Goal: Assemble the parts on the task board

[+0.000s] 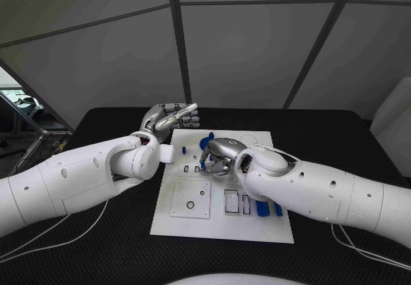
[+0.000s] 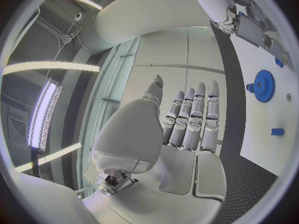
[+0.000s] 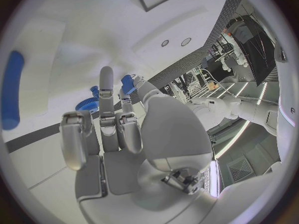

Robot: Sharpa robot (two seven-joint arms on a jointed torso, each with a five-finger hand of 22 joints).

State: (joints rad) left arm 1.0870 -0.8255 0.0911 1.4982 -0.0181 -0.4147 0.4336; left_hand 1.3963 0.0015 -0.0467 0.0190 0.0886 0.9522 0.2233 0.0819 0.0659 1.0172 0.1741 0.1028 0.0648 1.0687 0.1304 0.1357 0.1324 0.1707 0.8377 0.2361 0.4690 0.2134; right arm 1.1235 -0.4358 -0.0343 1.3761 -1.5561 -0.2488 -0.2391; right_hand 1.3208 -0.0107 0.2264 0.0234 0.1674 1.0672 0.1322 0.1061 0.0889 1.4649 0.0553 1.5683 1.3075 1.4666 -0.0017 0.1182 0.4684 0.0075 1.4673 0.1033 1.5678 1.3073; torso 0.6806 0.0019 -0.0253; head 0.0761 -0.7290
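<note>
The left hand (image 1: 171,117) hovers over the far left corner of the task board (image 1: 221,228), palm turned sideways; the left wrist view shows its fingers (image 2: 194,115) extended side by side and holding nothing. Nearer the robot, a square plate (image 1: 190,199) with a dark ring lies on the board. To its right the right hand (image 1: 221,155) bends down over the board's middle; in the right wrist view its fingers (image 3: 127,84) pinch a small blue part (image 3: 129,81) nearer the robot than a blue gear (image 3: 87,104) on the board. Further blue parts (image 1: 267,208) lie near the board's right edge, beside rectangular slots.

Risks, as judged: the pinch is at the fingertips only, so the small part may twist or slip while it is lowered. The slot by the fingertips is small, making misalignment likely. A sideways push could nudge the gear or shift the board, which nothing visibly steadies.
</note>
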